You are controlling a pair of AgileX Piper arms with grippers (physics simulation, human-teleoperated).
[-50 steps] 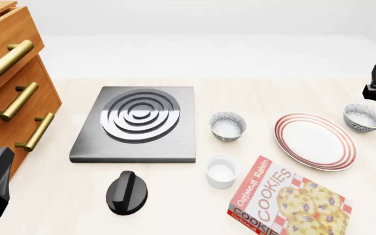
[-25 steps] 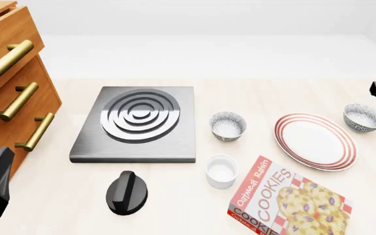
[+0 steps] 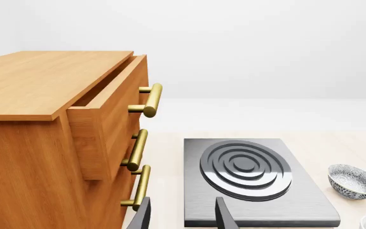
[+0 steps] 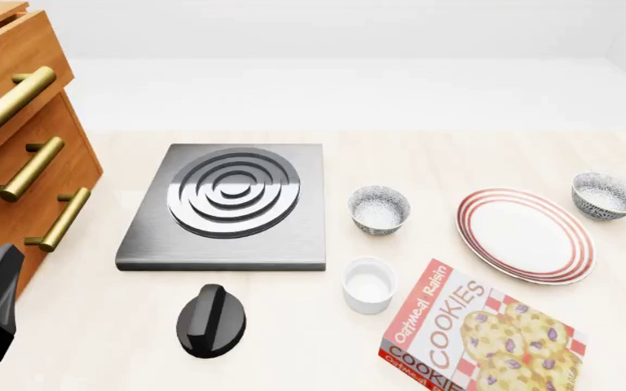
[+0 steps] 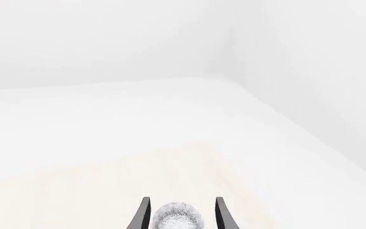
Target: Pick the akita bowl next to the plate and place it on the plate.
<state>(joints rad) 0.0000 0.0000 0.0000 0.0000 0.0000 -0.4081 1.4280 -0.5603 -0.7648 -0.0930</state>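
Honestly, the main risk is that I go for the wrong bowl: two speckled bowls look alike, one just off the plate's right rim near the table's right edge, the akita bowl, and its twin, the other bowl, off the plate's left side, between it and the stove plate. I judge the right-hand one to be mine, since my right claw has a speckled rim between its fingertips in the right wrist view, but both sit close to the plate, so the wording alone does not settle it. A second hazard is coming down off-centre and pushing the bowl's rim so it tips or skids toward the table's right edge, or knocks the plate. My right arm shows in the front view only as a dark sliver at the right edge, above and beyond the bowl, not touching it; its fingers stand apart with nothing clasped. My left claw waits low at the near left corner by the drawer cabinet, fingers apart too, facing the stove plate, empty. Nothing rests on the plate yet.
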